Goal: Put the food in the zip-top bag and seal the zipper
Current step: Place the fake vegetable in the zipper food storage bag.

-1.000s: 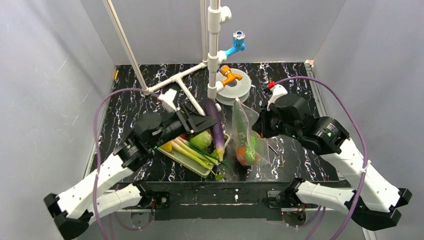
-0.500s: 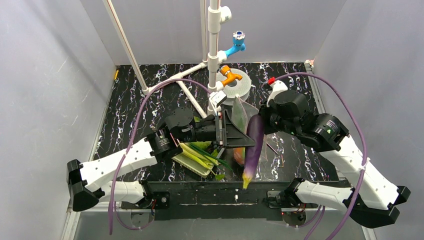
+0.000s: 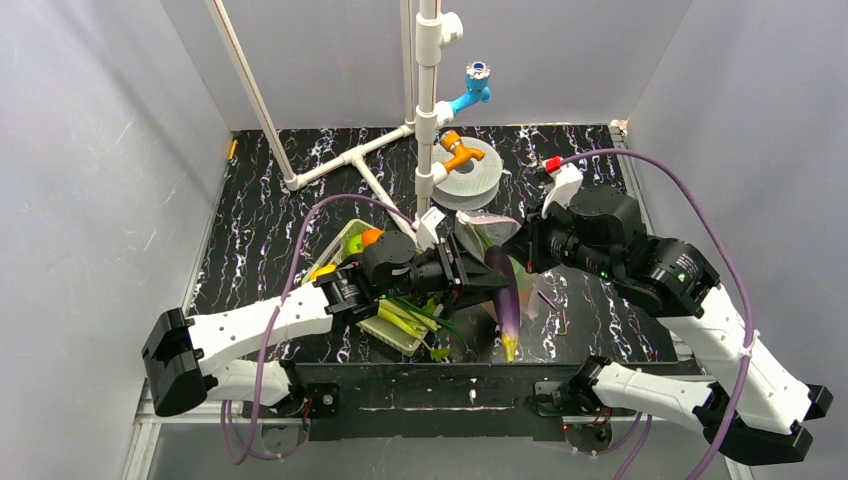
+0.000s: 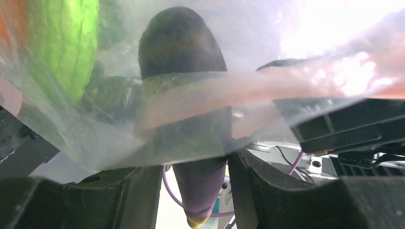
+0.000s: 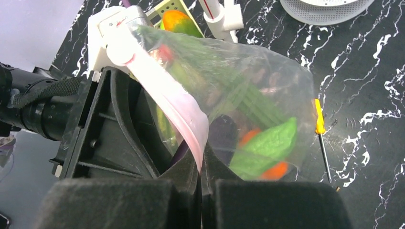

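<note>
The left hand (image 4: 193, 167), clamped on the purple eggplant (image 3: 505, 300), has swung from left of centre to mid-frame, tip now entering the zip-top bag (image 5: 267, 95), whose zipper (image 5: 167, 95) the right hand (image 5: 200, 176) pinches tight; 1 item going in, sealing outstanding.

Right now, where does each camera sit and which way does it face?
Top external: high behind the bases, facing down on the black marbled table; both arms show.
Left wrist: on the left arm, facing along its own jaws at the long purple eggplant partly inside the clear plastic bag.
Right wrist: on the right arm, facing down past its jaws, shut on the bag's pink strip.
Both wrist views share bag and eggplant.
</note>
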Controlling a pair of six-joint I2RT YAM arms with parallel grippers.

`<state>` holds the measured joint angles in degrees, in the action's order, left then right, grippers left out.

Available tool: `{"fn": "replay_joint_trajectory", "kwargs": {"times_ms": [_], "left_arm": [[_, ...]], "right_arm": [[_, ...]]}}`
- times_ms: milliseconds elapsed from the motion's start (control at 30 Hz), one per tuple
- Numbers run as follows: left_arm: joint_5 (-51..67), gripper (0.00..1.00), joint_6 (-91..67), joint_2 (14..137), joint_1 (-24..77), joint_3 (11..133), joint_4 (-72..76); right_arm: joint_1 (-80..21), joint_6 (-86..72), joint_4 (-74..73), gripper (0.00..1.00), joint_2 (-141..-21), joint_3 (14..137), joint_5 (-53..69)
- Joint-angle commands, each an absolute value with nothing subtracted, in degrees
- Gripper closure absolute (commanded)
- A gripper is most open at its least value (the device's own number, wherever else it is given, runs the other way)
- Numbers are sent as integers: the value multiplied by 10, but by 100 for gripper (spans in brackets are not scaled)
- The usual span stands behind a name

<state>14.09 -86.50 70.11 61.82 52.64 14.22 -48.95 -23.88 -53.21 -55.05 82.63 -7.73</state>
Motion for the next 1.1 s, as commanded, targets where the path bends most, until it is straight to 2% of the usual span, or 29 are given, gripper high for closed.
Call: {"fn": "replay_joint_trajectory", "kwargs": {"times_ms": [0, 167, 267, 833, 967, 1067], "left_arm": [[91, 100, -883, 677, 614, 555, 104], [-32, 100, -946, 630, 614, 513, 83], [-77, 100, -957, 623, 614, 529, 34], [-154, 99, -953, 679, 614, 586, -63], [-151, 89, -962, 682, 614, 571, -35], [-142, 71, -955, 679, 614, 576, -36]], "right_arm": [[-498, -211, -471, 99, -540, 815, -46], [-508, -212, -473, 99, -543, 802, -46], [-518, -224, -467, 99, -540, 790, -45], [-529, -253, -471, 99, -517, 777, -48], [-530, -252, -478, 99, -511, 776, -55], [-529, -252, -479, 99, -508, 780, -57]]}}
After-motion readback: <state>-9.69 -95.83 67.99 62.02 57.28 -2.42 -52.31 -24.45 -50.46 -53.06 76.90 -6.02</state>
